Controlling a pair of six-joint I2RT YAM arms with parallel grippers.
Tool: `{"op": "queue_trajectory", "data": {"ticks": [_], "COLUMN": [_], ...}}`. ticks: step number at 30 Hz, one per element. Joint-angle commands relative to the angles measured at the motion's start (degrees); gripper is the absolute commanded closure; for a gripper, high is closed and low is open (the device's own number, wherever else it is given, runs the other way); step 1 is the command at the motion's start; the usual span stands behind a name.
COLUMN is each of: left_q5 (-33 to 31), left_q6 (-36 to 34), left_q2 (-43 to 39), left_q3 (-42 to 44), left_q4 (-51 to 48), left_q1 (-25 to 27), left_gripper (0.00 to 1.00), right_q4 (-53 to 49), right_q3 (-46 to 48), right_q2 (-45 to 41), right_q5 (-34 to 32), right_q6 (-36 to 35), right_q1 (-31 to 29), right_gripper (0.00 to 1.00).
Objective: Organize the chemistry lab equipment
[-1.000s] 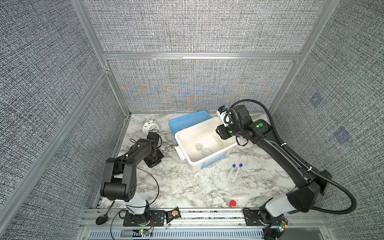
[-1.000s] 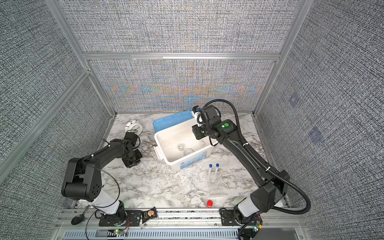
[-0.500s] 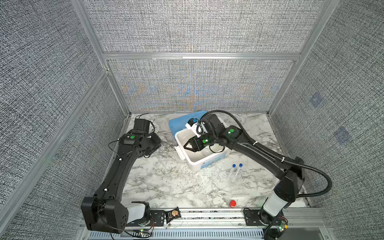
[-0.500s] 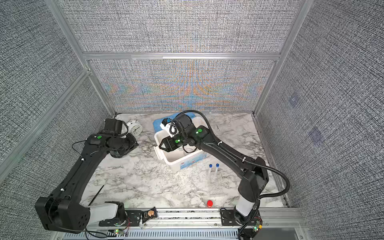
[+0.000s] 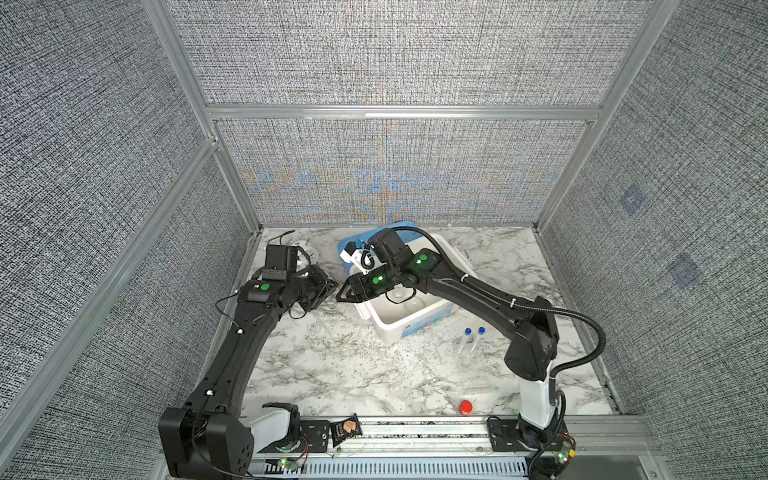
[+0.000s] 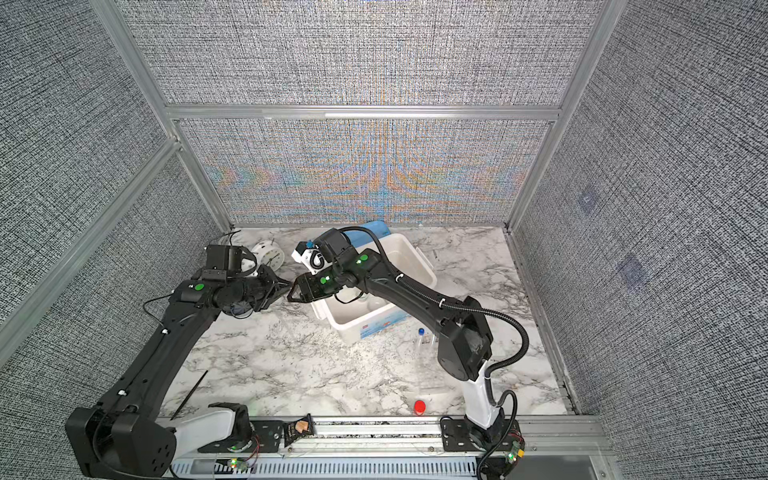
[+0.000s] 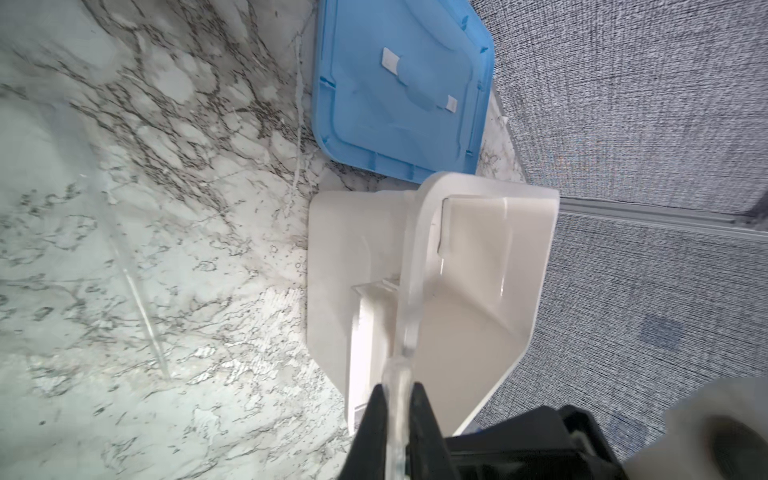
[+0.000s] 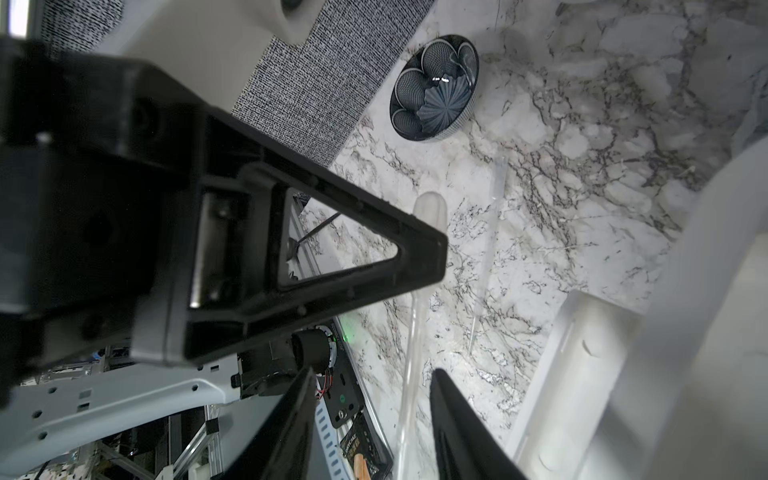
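Chemistry lab equipment (image 5: 473,347) is scattered over the marble table (image 5: 332,365). Nearest, just past the black snack packet (image 5: 345,432) on the front rail, a red cap (image 5: 466,407) sits alone. Farther in, two blue-capped tubes (image 5: 468,338) lie side by side, near the front right of the white bin (image 5: 399,332). The bin stands open mid-table with two white dishes (image 5: 397,296) next to each other on its floor. At the bin's left corner the two grippers meet almost tip to tip. The left gripper (image 7: 397,390) has its jaws pinched narrow on a clear pipette (image 8: 411,353), gripping it just past the bulb. The stem runs on between the fingers of the right gripper (image 8: 372,372), whose jaws stand apart on either side of it without visibly touching it. A second pipette (image 8: 490,232) lies flat on the marble below them, near a dark patterned dish (image 8: 434,87). At the back, the blue lid (image 7: 395,95) lies flat behind the bin, close to the wall. The round white alarm clock (image 6: 269,257) stands behind the left gripper.
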State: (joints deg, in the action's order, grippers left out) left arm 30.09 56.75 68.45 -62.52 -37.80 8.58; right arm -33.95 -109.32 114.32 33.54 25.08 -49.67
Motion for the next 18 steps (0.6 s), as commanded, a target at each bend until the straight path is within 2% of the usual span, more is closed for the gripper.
{"op": "queue_trajectory", "data": {"ticks": [1, 4, 8, 10, 11, 13, 14, 15, 16, 18], "left_q5": [2.66, 1.95, 0.83, 1.78, 2.07, 1.93, 1.86, 2.18, 2.55, 2.36], "left_q6": [3.69, 4.26, 6.16, 7.84, 8.22, 7.95, 7.64, 7.37, 6.96, 4.52], "left_q2": [-1.29, -2.17, -2.73, -2.88, -2.88, -2.79, -2.48, -2.13, -1.78, -0.79], "left_q3": [1.2, 1.8, 4.01, 4.81, 4.96, 5.22, 5.22, 5.22, 5.05, 4.41], "left_q4": [5.08, 5.35, 7.58, 9.57, 10.51, 10.91, 11.08, 11.41, 11.44, 10.36], "left_q1": [-0.03, -0.06, -0.23, -0.23, -0.19, -0.3, -0.36, -0.48, -0.57, -0.71], "left_gripper": [0.87, 0.87, 0.87, 0.86, 0.84, 0.66, 0.49, 0.36, 0.28, 0.23], "right_q4": [-6.33, -5.65, -6.71, -9.25, -9.81, -9.87, -9.98, -10.6, -11.49, -14.16], "right_q3": [-1.98, -1.73, -1.19, -2.29, -2.25, -1.3, -0.67, -0.37, -0.37, -0.63], "right_q2": [0.95, 0.78, -0.17, -0.24, -0.53, -1.58, -2.13, -2.65, -3.0, -4.11], "right_q5": [-0.65, 2.07, 0.47, -0.35, -0.36, -0.9, -1.48, -2.02, -2.45, -4.76], "right_q6": [0.14, 0.31, -0.76, -1.31, -1.68, -2.48, -2.94, -3.42, -4.03, -6.17], "right_q1": [0.06, -0.07, 0.25, 1.04, 1.49, 2.47, 3.15, 4.04, 4.87, 6.97], "right_gripper": [0.55, 0.75, 0.87, 0.99, 1.0, 1.0, 1.0, 1.0, 1.0, 1.0]}}
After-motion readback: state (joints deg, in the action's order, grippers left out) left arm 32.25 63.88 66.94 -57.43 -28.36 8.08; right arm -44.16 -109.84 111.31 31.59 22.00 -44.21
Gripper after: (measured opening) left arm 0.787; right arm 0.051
